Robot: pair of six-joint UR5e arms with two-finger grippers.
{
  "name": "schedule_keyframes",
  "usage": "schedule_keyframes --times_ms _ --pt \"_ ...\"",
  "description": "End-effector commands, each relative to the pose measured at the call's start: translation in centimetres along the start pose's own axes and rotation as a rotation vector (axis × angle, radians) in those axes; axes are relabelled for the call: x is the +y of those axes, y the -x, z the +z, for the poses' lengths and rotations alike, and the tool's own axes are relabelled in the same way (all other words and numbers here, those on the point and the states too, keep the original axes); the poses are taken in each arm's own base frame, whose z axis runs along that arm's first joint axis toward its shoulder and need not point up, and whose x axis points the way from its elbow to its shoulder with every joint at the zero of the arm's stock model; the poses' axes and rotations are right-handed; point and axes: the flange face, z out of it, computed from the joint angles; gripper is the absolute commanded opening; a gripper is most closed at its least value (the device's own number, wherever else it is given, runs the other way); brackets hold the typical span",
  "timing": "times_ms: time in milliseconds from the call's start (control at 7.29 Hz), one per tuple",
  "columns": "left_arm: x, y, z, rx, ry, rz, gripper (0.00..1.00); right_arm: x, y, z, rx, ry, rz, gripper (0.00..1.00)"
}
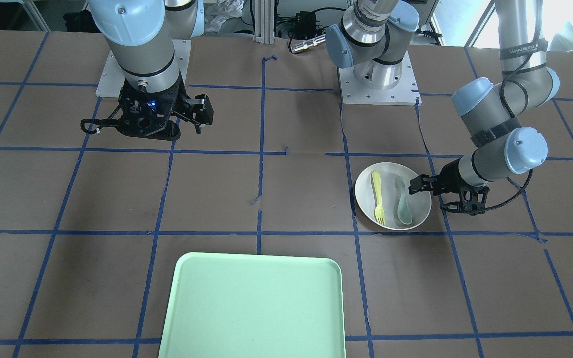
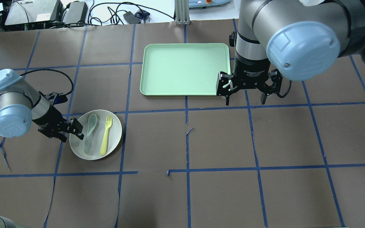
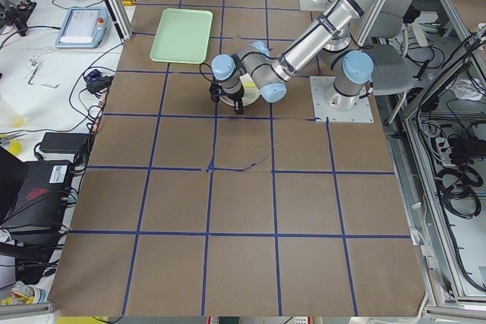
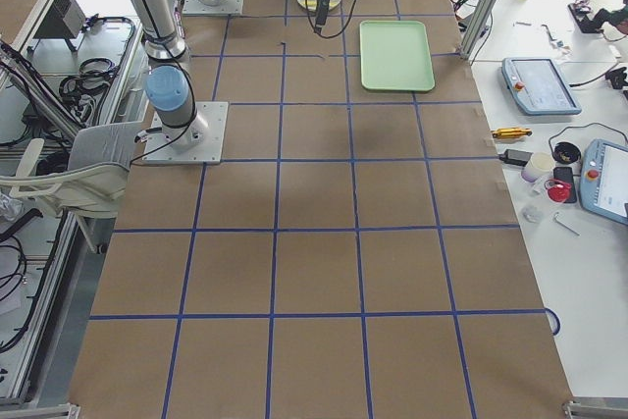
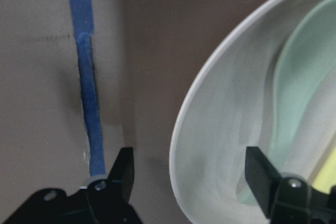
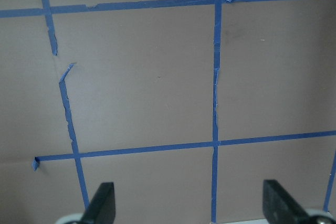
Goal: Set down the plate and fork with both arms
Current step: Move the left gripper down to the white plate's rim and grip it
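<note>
The off-white plate (image 1: 390,192) (image 2: 97,136) lies on the brown table with the pale-yellow fork (image 1: 377,196) (image 2: 105,135) and a teal-green spoon (image 1: 404,201) (image 2: 89,134) lying side by side in it. My left gripper (image 1: 418,185) (image 2: 71,132) is open at the plate's rim on the spoon side. In the left wrist view (image 5: 191,174) one finger is outside the plate (image 5: 220,145) and one is inside it. My right gripper (image 1: 147,122) (image 2: 245,99) (image 6: 189,205) is open and empty, held above the table beside the tray's corner.
A rectangular mint-green tray (image 1: 254,308) (image 2: 184,68) lies at the table's far edge from the robot, near the middle. Blue tape lines grid the brown table cover. Both arm bases (image 1: 378,82) stand at the robot's edge.
</note>
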Motion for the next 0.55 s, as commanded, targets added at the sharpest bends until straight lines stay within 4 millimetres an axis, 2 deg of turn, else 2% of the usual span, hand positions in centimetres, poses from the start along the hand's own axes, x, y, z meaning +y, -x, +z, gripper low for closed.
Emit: schedule_keyframes --times_ms 0,137,411 --pt "-0.2 0.1 -0.3 -0.004 -0.007 -0.001 0.12 0.0 0.0 0.0 0.001 0.000 0.000 1.00" --pt "-0.3 0.0 -0.5 -0.005 -0.012 -0.001 0.00 0.0 0.0 0.0 0.001 -0.002 0.000 1.00" --pt "-0.8 0.2 -1.8 -0.015 -0.037 0.004 0.00 -0.2 0.0 0.2 0.003 0.002 0.000 1.00"
